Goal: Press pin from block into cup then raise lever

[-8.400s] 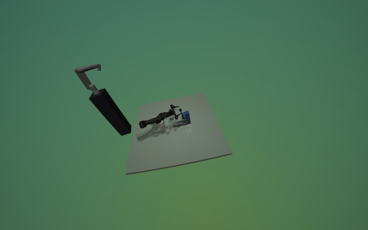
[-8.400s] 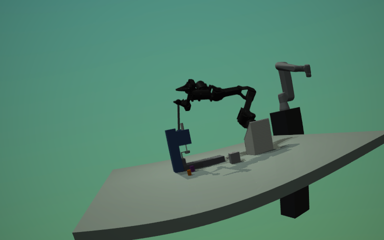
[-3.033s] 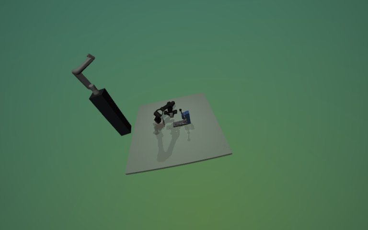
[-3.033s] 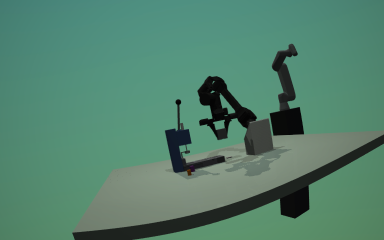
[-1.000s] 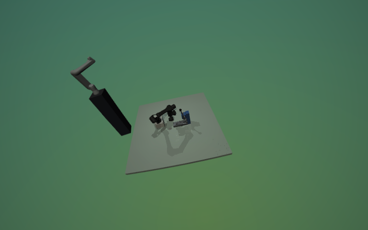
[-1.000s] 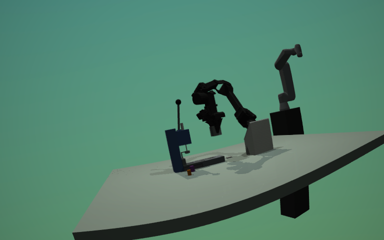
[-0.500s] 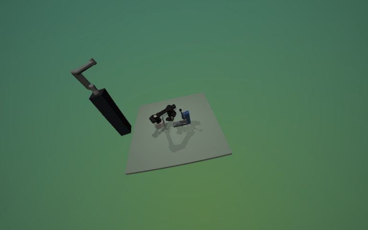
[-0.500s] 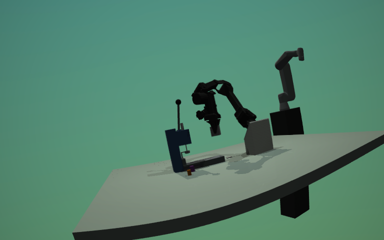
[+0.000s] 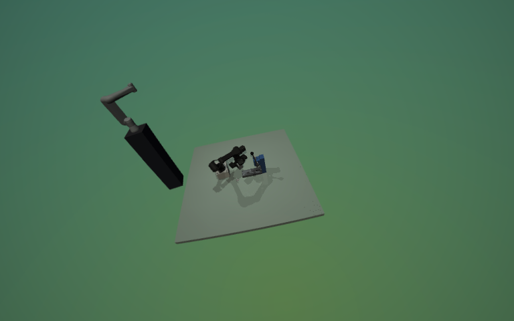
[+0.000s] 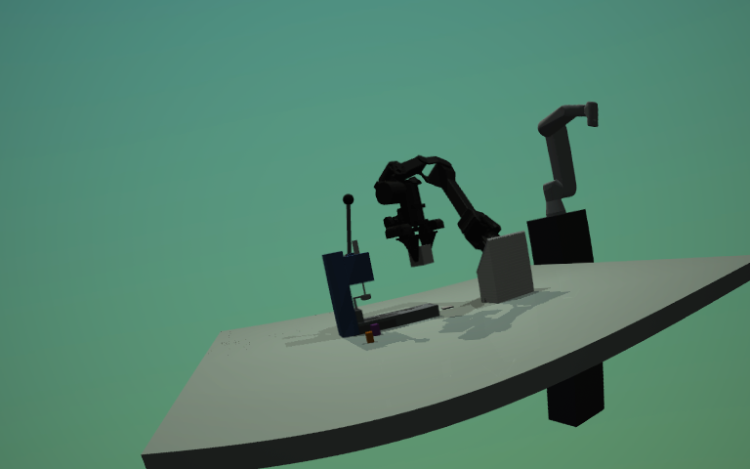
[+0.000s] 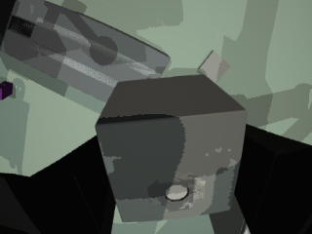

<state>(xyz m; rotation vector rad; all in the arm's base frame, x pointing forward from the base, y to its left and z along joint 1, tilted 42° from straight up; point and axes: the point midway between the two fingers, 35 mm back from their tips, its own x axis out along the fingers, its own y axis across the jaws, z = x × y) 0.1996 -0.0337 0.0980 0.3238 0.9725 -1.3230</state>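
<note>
In the exterior view, from left to right: a blue upright press frame point(image 9: 262, 163) point(image 10: 337, 295) stands on the pale grey worktop point(image 9: 242, 223) point(image 10: 310, 387) to the left of the hand and lower, its black ball-topped lever point(image 9: 252, 154) point(image 10: 349, 221) pointing up; a small orange block point(image 10: 369, 336) and a small purple block point(image 10: 376, 329) point(image 11: 5, 91) sit beside the press's foot, below and left of the hand; the long dark grey press bed point(image 9: 249, 173) point(image 10: 417, 315) point(image 11: 93, 54) lies below the hand; the black parallel-jaw hand point(image 10: 421, 254) point(image 11: 167, 129) is closed on the grey square block point(image 10: 424, 256) point(image 11: 171, 161), holding it above the worktop, apart from the bed.
</note>
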